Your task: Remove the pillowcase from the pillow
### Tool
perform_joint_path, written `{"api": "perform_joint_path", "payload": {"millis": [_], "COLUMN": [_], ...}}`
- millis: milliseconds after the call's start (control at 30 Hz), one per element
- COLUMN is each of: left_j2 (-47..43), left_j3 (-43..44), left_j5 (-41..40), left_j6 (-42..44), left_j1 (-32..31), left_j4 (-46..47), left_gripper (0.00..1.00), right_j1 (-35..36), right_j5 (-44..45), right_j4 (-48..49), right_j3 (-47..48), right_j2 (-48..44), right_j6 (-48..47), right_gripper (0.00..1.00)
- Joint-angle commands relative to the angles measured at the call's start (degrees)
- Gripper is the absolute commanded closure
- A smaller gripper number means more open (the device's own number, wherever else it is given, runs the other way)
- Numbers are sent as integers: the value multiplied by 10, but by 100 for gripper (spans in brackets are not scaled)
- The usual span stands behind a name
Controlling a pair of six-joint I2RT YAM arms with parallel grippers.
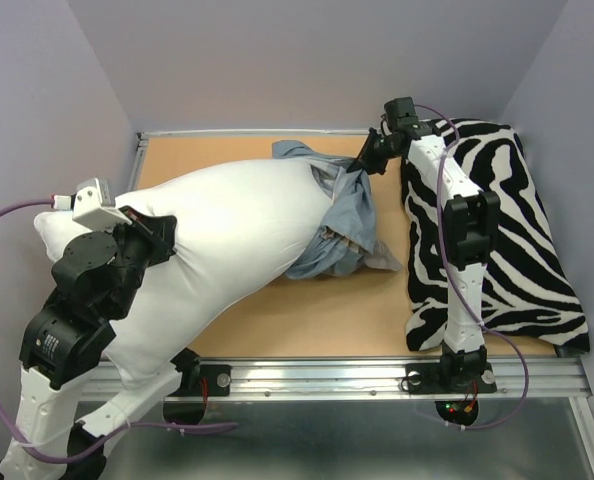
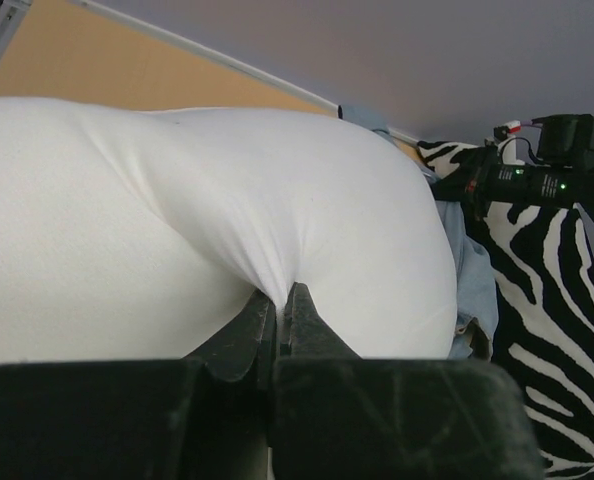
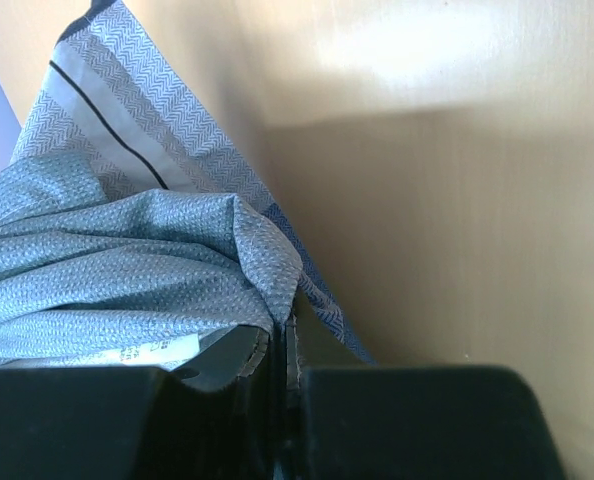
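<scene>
The white pillow (image 1: 227,230) is held up over the table, its near left end raised high by my left gripper, most of it bare. The blue-grey pillowcase (image 1: 345,225) is bunched around its far right end. My left gripper (image 1: 162,238) is shut on a pinch of the pillow's white cloth at its near left part; the left wrist view shows the pillow (image 2: 127,220) drawn into a fold between the closed tips of this gripper (image 2: 280,295). My right gripper (image 1: 365,163) is shut on the far edge of the pillowcase (image 3: 127,270), the fabric pinched at its tips (image 3: 283,325), with a herringbone face showing behind.
A black-and-white zebra-striped cushion (image 1: 497,220) lies along the right side of the wooden table (image 1: 317,320), under the right arm. A metal rail (image 1: 377,375) runs along the near edge. Grey walls close in at the back and sides.
</scene>
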Motion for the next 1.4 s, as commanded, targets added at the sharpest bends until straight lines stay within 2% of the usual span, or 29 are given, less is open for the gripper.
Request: {"api": "perform_joint_path", "payload": {"millis": [0, 67, 333, 833, 967, 1033, 1100, 1200, 1300, 1367], "left_j2": [-101, -108, -86, -89, -77, -57, -39, -22, 13, 48], "left_j3": [116, 119, 222, 241, 172, 97, 21, -66, -111, -127], "left_j5": [-199, -197, -194, -207, -175, -161, -175, -230, -254, -259], "left_j6": [39, 39, 57, 65, 63, 62, 60, 67, 69, 63], "left_j1": [6, 5, 4, -9, -27, -44, -52, -57, -57, -55], "left_j4": [155, 159, 132, 129, 154, 180, 199, 265, 293, 314], "left_gripper": [100, 100, 100, 100, 100, 100, 100, 100, 98, 92], "right_j1": [-148, -149, -153, -154, -154, -152, -145, -124, -112, -80], "right_j5": [311, 318, 301, 294, 285, 275, 272, 294, 291, 288], "right_j4": [89, 89, 89, 86, 87, 89, 93, 123, 163, 179], "right_j3": [16, 23, 26, 47, 38, 27, 13, -65, -118, -143], "right_j2": [27, 31, 39, 45, 27, 10, -4, -54, -103, -119], "right_j6": [-36, -41, -28, -25, -24, -26, -32, -40, -38, -39], "right_gripper": [98, 98, 98, 99, 99, 99, 99, 100, 100, 99]}}
